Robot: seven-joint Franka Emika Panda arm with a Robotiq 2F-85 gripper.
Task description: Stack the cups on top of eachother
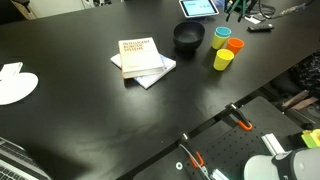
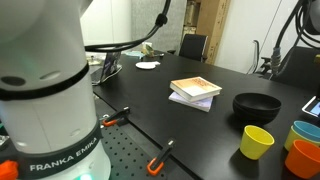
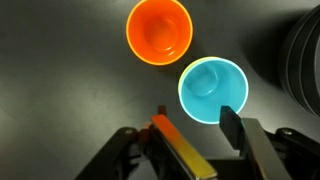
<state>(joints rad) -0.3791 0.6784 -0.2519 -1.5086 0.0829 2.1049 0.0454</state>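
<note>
In the wrist view I look straight down on an orange cup (image 3: 160, 30) and a teal-blue cup (image 3: 212, 88), standing upright and close together on the black table. My gripper (image 3: 197, 125) hangs above them, just at the teal cup's near rim. Its jaws stand apart and hold nothing: open. One finger (image 3: 176, 142) shows an orange-yellow sheen, and the other is dark. The teal cup (image 1: 221, 37), orange cup (image 1: 234, 45) and a yellow cup (image 1: 223, 60) sit in a cluster in both exterior views. The yellow cup (image 2: 256, 142) stands alone, nearest the robot. The gripper is outside the second exterior view only.
A wide black bowl (image 1: 188, 37) stands right beside the cups, at the right edge (image 3: 305, 60) of the wrist view. A stack of books (image 1: 141, 58) lies mid-table. A white plate (image 1: 14, 86) sits far off. A tablet (image 1: 198, 8) and cables lie behind the cups.
</note>
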